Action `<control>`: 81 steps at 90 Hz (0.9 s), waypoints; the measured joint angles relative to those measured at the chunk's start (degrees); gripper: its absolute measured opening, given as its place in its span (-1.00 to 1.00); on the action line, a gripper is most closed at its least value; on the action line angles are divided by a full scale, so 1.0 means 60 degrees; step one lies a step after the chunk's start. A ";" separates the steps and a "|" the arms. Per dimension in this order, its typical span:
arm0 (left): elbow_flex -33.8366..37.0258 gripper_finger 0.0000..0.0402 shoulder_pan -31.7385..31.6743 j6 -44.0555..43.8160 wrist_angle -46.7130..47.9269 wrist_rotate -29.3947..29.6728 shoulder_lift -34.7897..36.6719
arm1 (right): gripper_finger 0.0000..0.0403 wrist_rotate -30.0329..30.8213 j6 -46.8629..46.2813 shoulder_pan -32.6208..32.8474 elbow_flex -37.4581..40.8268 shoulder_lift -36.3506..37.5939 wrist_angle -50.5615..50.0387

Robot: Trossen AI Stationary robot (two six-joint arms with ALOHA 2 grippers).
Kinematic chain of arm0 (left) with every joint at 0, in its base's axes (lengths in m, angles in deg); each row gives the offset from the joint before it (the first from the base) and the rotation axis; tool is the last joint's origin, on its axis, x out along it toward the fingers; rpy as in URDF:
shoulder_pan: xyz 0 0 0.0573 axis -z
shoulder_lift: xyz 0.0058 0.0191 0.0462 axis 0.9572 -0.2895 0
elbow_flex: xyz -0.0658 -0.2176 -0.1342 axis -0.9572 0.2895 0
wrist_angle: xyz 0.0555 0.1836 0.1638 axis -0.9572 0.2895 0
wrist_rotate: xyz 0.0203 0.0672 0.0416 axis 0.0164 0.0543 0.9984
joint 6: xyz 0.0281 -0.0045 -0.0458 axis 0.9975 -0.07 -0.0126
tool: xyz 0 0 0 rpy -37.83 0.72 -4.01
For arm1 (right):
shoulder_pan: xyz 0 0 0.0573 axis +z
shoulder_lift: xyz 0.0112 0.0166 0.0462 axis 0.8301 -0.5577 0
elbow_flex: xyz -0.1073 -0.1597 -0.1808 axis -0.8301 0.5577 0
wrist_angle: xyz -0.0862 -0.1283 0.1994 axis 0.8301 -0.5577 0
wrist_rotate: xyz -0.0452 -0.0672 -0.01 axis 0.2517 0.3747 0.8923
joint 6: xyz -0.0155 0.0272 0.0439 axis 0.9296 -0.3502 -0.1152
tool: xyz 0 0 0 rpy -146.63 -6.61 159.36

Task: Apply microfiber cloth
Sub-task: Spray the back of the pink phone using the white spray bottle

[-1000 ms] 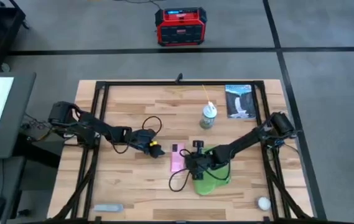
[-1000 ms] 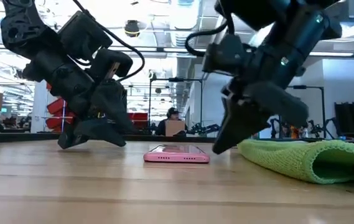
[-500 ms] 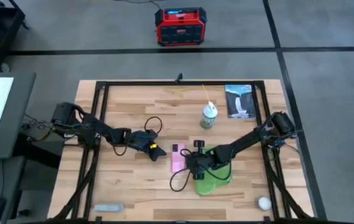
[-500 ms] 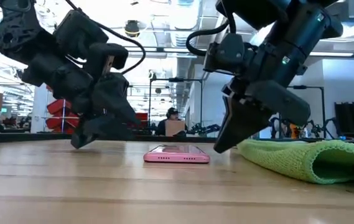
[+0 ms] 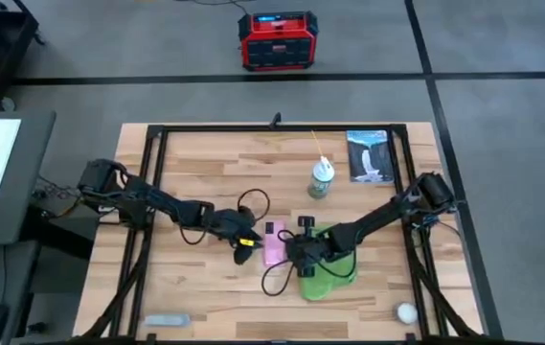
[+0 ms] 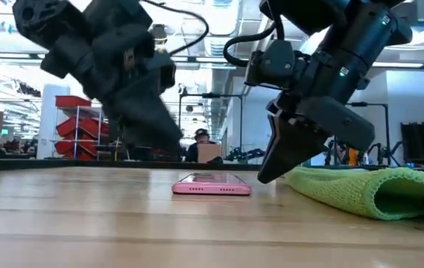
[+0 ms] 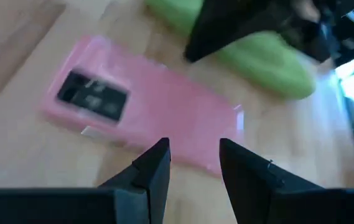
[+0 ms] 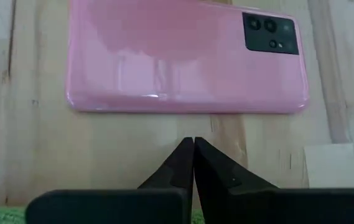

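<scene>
The microfiber cloth (image 5: 328, 273) lies crumpled on the wooden bench (image 5: 205, 287), just right of the pink phone (image 5: 273, 244), which lies flat with its camera side up. The right gripper (image 8: 193, 163) stands at the cloth's phone-side edge with its jaws together, tips down on the bench just beside the phone; whether cloth is pinched between them cannot be told. The left gripper (image 7: 192, 163) hovers over the phone's other side, jaws slightly apart and empty.
</scene>
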 joint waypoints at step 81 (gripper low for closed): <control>0.0794 -0.16 -0.0663 -0.5339 -0.2473 -0.0993 -0.1275 | -1.00 -0.0004 0.0262 -0.0007 -0.0047 0.0007 0.0316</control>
